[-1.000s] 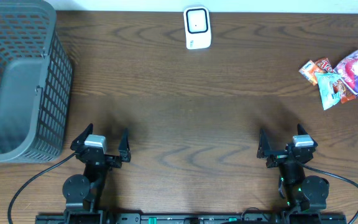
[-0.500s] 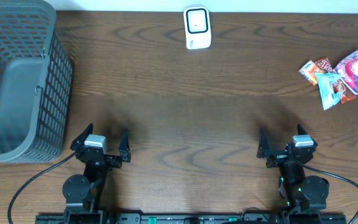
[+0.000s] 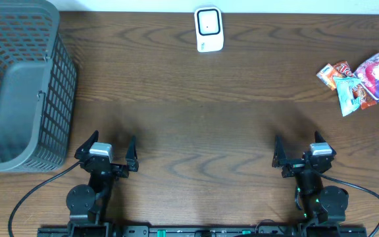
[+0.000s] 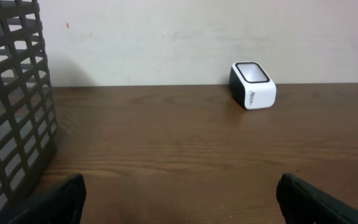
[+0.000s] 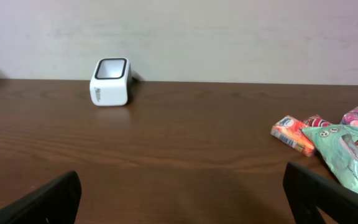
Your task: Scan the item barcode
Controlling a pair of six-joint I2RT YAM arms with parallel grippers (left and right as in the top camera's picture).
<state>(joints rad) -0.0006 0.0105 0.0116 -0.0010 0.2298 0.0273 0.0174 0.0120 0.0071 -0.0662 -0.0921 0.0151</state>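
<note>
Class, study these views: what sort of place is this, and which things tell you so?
Probably a mock shop checkout on a wooden table: a white barcode scanner stands at the far edge, snack packets lie at the right, and a grey mesh basket sits at the left.

White scanner [image 3: 209, 29] upright at far edge; colourful snack packets [image 3: 361, 78] clustered far right.
</note>
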